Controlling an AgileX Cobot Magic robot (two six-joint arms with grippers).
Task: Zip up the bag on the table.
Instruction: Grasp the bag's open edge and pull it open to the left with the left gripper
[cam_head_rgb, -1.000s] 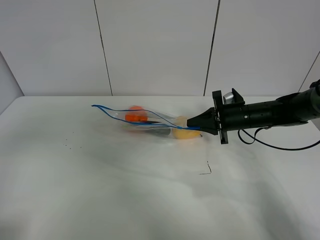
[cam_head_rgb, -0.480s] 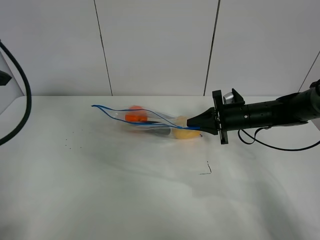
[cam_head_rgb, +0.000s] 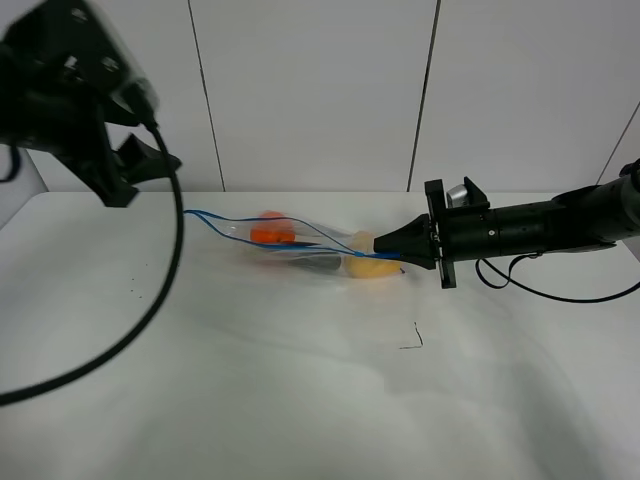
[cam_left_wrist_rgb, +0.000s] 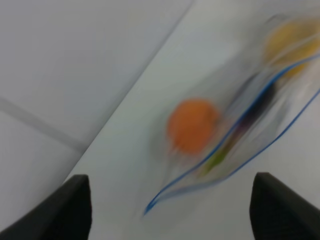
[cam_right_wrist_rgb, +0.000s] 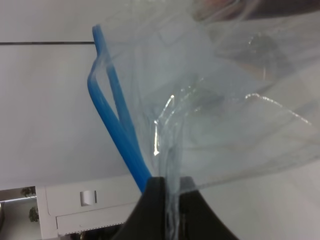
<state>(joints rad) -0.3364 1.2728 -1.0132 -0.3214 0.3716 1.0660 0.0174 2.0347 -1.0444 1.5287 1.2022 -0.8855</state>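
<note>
Seen from a high camera, a white table (cam_head_rgb: 300, 400) stands against a pale panelled wall (cam_head_rgb: 310, 90). The bag (cam_head_rgb: 305, 245), clear plastic with a blue zipper strip (cam_head_rgb: 225, 219), lies on the back half of the table, near the middle. An orange item (cam_head_rgb: 268, 232), a yellow item (cam_head_rgb: 368, 265) and something dark show through the plastic. The right gripper (cam_head_rgb: 378, 243) reaches in low from the right on a black arm and is clamped on the bag's right end. From there the blue strip runs out to the left in two lines that spread apart, so the mouth gapes. The left arm (cam_head_rgb: 60, 90) hangs blurred at the upper left, above the table's far left corner and well apart from the bag, and a black cable (cam_head_rgb: 172, 270) loops down from it. A thin dark mark (cam_head_rgb: 413, 340) sits on the table in front of the bag. In the left wrist view, which is blurred, the left gripper (cam_left_wrist_rgb: 170, 207) has its two dark fingertips (cam_left_wrist_rgb: 75, 205) spread wide with nothing between them, and the bag lies on the table beyond them, not touching. In the right wrist view the right gripper (cam_right_wrist_rgb: 170, 200) has its fingertips (cam_right_wrist_rgb: 150, 202) pressed together on the crinkly plastic just beside the blue strip, and the bag fans out beyond them.
</note>
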